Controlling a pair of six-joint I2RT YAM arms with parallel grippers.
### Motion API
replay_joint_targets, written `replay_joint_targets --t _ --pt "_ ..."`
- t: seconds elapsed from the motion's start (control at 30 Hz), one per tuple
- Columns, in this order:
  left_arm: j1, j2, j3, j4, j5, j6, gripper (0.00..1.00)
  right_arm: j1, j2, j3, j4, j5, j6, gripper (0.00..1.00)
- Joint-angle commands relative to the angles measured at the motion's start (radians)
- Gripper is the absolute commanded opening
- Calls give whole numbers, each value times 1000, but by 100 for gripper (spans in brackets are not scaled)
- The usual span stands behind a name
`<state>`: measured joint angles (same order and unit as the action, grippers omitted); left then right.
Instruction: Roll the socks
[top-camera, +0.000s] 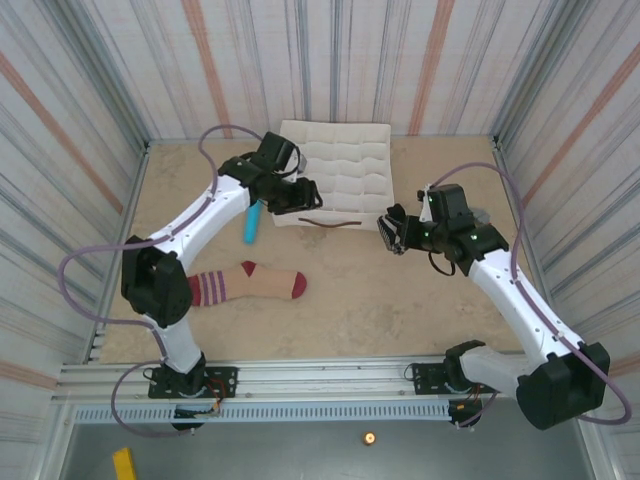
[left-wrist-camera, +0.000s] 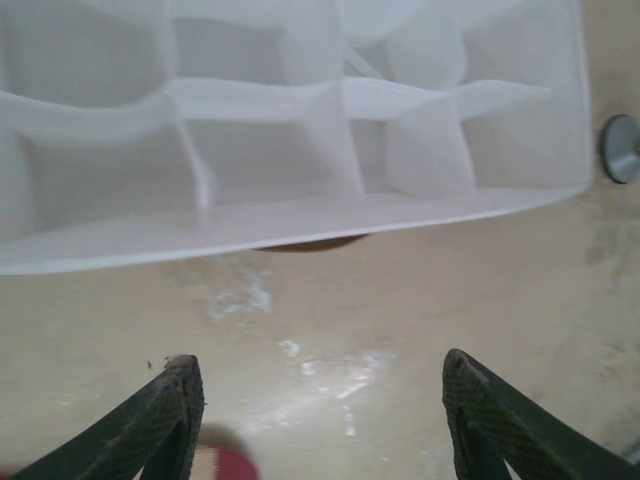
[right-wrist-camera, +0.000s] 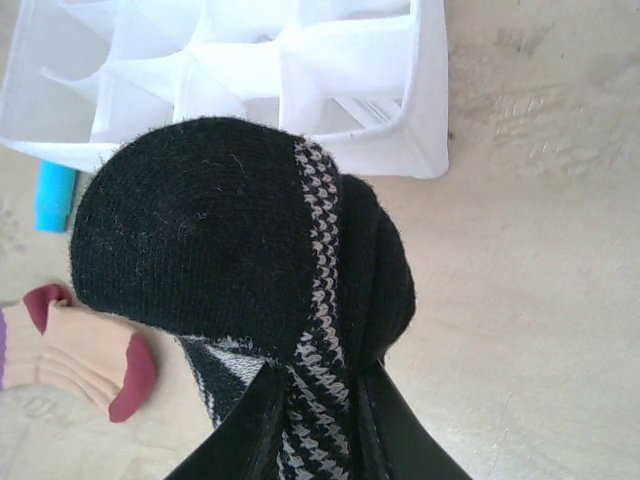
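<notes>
Sock one looks rolled: my right gripper pinches the black sock by the white box's near right corner, my left gripper gapes wide, and I think the flat beige sock, near left, needs rolling next.

Walls of pale panels with grey and orange vertical stripes close in the worktop on three sides. The worktop is beige and mottled like stone, evenly lit, with soft shadows. A silver metal rail runs along its near edge. Nearer than the rail lies a grey surface with a small orange glow.
</notes>
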<state>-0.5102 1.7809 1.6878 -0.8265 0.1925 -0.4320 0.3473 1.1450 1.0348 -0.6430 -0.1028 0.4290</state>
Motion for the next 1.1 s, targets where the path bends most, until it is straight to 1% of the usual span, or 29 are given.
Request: replay_joint_targets --t 0.0,0.17,0.27,0.3,0.37,0.47,0.57,0.67,0.73,0.83,0.87,0.97,1.07 --pt "38 31 40 -126 -154 122 62 10 40 83 -78 57 -106 0" --pt "68 99 73 -114 -281 179 59 14 82 156 -95 57 -124 0" --pt "75 160 133 -150 -366 199 56 15 97 178 -102 51 -125 0" --pt "80 177 151 -151 -379 207 56 15 101 184 -105 51 -125 0" --pt "102 206 182 -154 -369 218 55 17 104 194 -111 49 -125 0" --pt "142 251 223 -153 -317 224 53 17 104 204 -119 46 -127 0" --pt "162 290 258 -167 -276 220 47 17 99 210 -128 49 -132 0" --pt "160 301 247 -159 -262 217 42 18 104 230 -136 62 -148 0" --pt "160 307 235 -156 -261 216 41 17 110 250 -133 69 -158 0" --pt "160 308 229 -154 -232 212 39 17 133 290 -132 77 -179 0" --pt "158 337 228 -153 -224 211 38 16 147 309 -141 80 -187 0" --pt "149 347 228 -152 -219 207 33 16 192 362 -173 93 -207 0" --pt "136 349 222 -151 -212 206 32 19 221 387 -184 101 -223 0"
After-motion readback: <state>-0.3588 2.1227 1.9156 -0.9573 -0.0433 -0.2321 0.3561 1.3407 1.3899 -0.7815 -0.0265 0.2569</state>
